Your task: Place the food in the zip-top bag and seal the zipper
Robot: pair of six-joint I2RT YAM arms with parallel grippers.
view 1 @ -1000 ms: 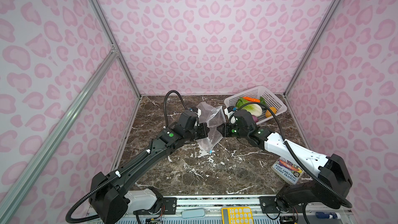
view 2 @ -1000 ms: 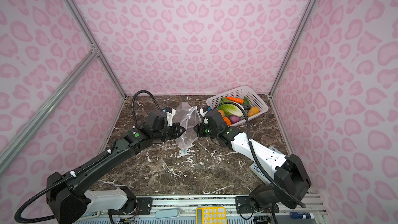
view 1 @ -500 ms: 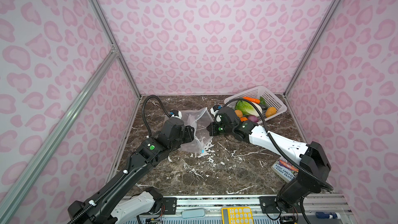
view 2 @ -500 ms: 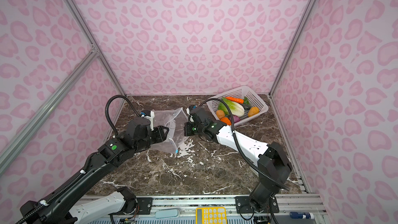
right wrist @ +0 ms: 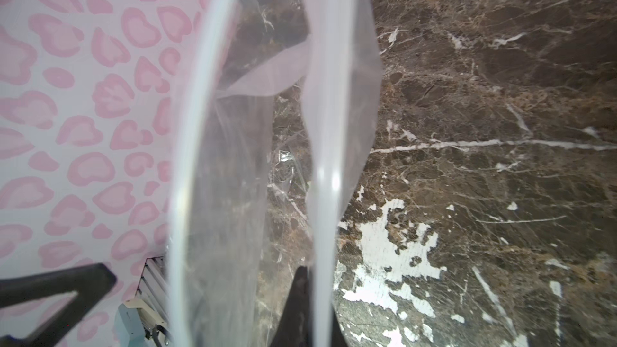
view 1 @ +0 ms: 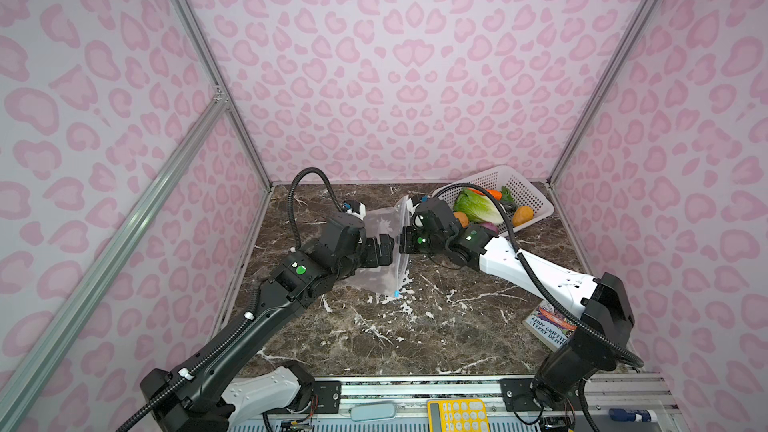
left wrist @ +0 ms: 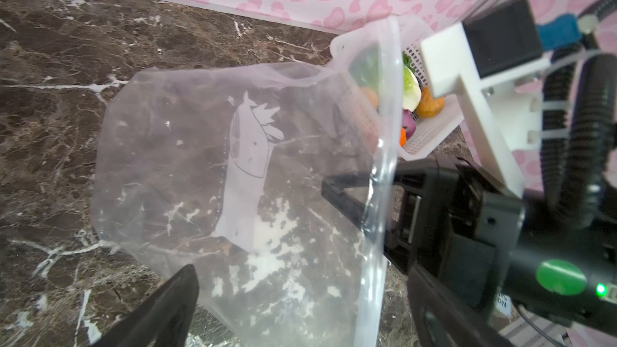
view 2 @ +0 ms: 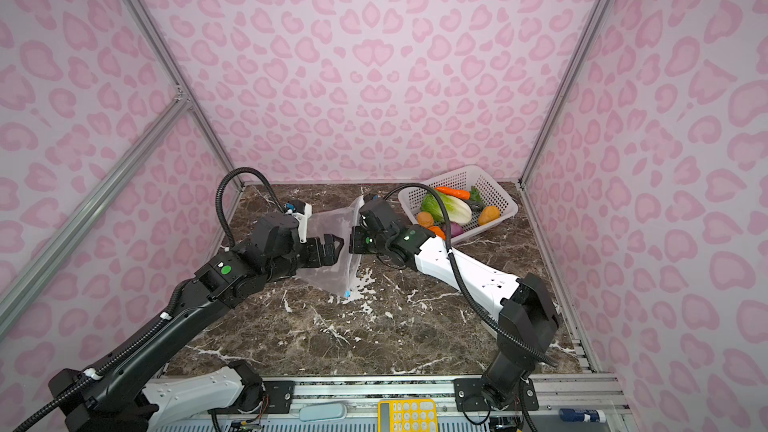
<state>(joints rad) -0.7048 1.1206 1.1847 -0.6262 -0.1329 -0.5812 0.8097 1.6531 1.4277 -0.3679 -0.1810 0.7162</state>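
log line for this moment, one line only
left gripper: open, not gripping zip-top bag | right gripper: shut on the bag's mouth edge | food: in white basket | bag: empty

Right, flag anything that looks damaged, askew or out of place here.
The tabletop shows white blotches near the lower corner of the zip-top bag, as if its marble finish has chipped or peeled. A book lies at the table's right edge, with no part in the bagging. Nothing looks spilled.
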